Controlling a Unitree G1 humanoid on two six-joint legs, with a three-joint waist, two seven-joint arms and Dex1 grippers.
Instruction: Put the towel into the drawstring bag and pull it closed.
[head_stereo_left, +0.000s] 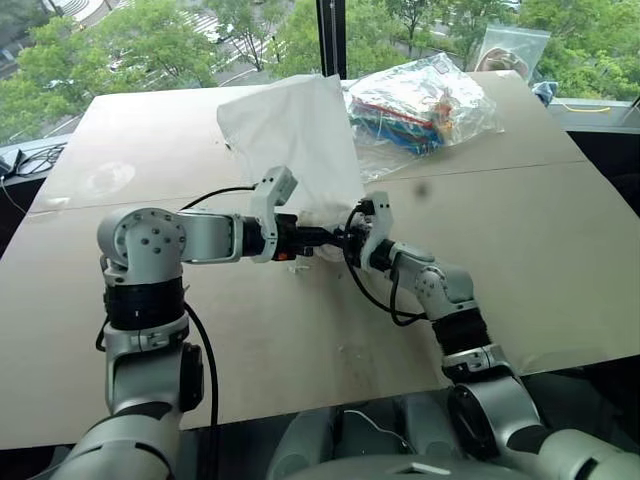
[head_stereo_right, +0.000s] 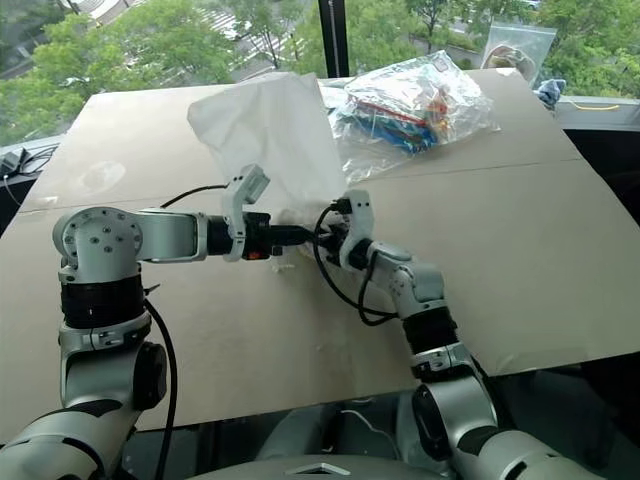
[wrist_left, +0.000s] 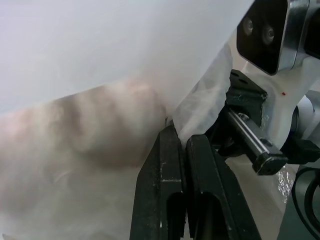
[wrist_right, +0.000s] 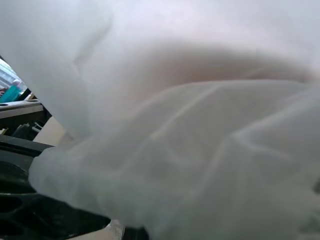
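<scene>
The white drawstring bag (head_stereo_left: 290, 130) stands up from the middle of the table, and its lower edge is gathered where my two grippers meet. My left gripper (head_stereo_left: 318, 238) comes in from the left. In the left wrist view its fingers (wrist_left: 170, 165) are pressed together with a fold of the bag's fabric pinched at their tips. My right gripper (head_stereo_left: 352, 238) faces it from the right, and bag fabric (wrist_right: 190, 150) lies right over its fingers. A rounded lump, the towel (wrist_left: 100, 125), shows through the thin fabric inside the bag.
A clear plastic bag of colourful items (head_stereo_left: 420, 105) lies just behind and to the right of the drawstring bag. A smaller clear bag (head_stereo_left: 512, 45) leans at the table's far right corner. Cables (head_stereo_left: 30, 160) lie off the table's left edge. The tan table (head_stereo_left: 520, 250) ends at a window.
</scene>
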